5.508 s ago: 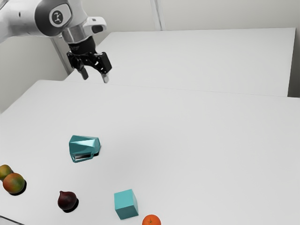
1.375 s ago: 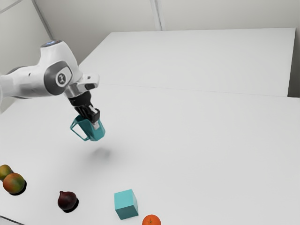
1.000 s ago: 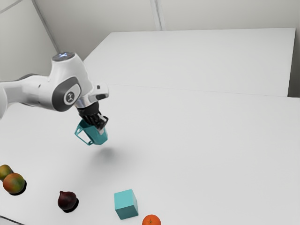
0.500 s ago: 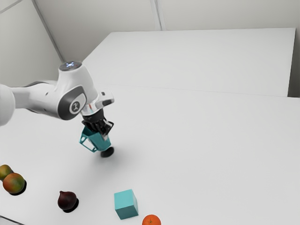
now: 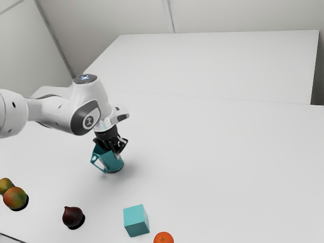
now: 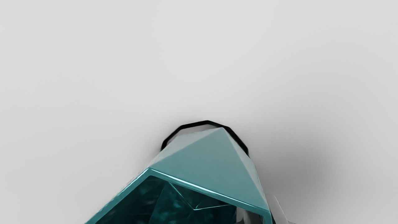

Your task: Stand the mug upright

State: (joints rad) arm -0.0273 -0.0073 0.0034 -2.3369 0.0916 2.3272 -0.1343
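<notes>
Teal mug [image 5: 114,163] in the grip of the gripper [image 5: 116,153], at the table [image 5: 217,167]. Clock directions refer to the exterior view, twelve o'clock at its top. The mug is near the upright, its mouth uppermost and leaning toward eleven o'clock, its base toward five. The angular, open handle [image 5: 92,159] projects toward nine o'clock. In the wrist view the outer wall is made up of flat, pale-lit triangular facets; the rim is a cornered band with a bright highlight, and the hollow interior is dark and glossy. A thin black line skirts the base; whether the base bears fully on the table cannot be told. The jaws are nearly closed, pinching the mug's side wall: one finger [image 6: 277,207] lies outside it, the other inside the mouth. Relative to the mug, a dark, round fruit [image 5: 72,216] lies at seven o'clock, a turquoise cube [image 5: 134,220] and an orange [image 5: 163,238] at five, the orange farther out, and two green-and-red fruits [image 5: 15,198] at about eight.
</notes>
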